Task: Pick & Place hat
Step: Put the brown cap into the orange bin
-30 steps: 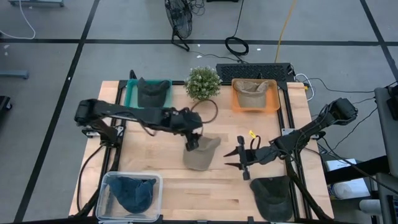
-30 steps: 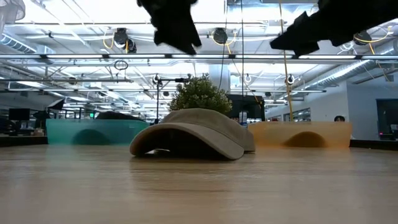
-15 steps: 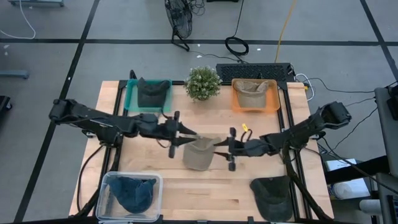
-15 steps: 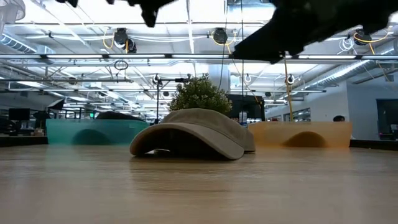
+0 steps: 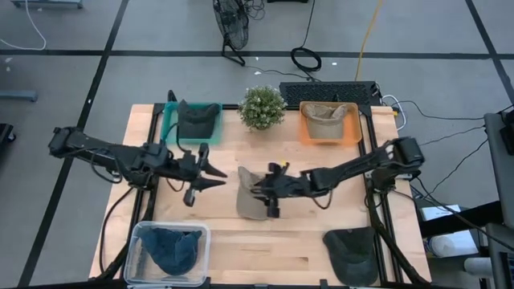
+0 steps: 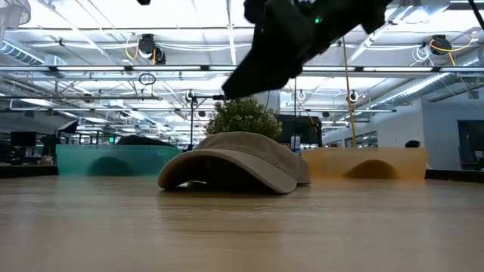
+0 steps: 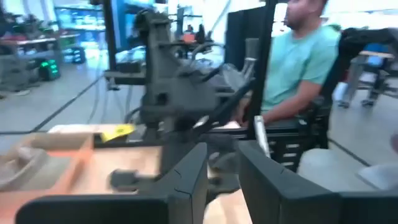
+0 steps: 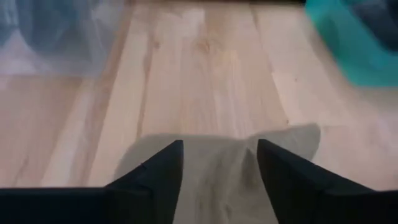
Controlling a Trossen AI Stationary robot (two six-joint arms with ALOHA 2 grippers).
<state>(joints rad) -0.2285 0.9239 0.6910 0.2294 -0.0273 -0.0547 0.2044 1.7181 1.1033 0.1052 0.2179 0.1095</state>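
A tan cap (image 5: 246, 205) lies crown up on the middle of the wooden table, resting on its brim and lower edge (image 6: 227, 177). My right gripper (image 5: 262, 193) hangs open above it, well clear of the crown in the low view (image 6: 253, 75). In the right wrist view the cap (image 8: 217, 155) shows between the spread fingers (image 8: 221, 171). My left gripper (image 5: 211, 171) is open, held level to the cap's left, apart from it. Its wrist view (image 7: 224, 180) looks at the right arm.
At the far edge stand a teal bin (image 5: 170, 128) with a dark cap, a potted plant (image 5: 262, 106) and an orange bin (image 5: 352, 132) with a tan cap. A clear bin (image 5: 138, 241) holds a blue cap; a dark cap (image 5: 351, 253) lies near right. A person (image 7: 305, 68) sits beyond the table.
My left gripper has drawn back from above the cap toward the table's left edge and now points level. My right gripper has travelled from the cap's right toward the left until it stands over the cap. The cap has stayed where it was.
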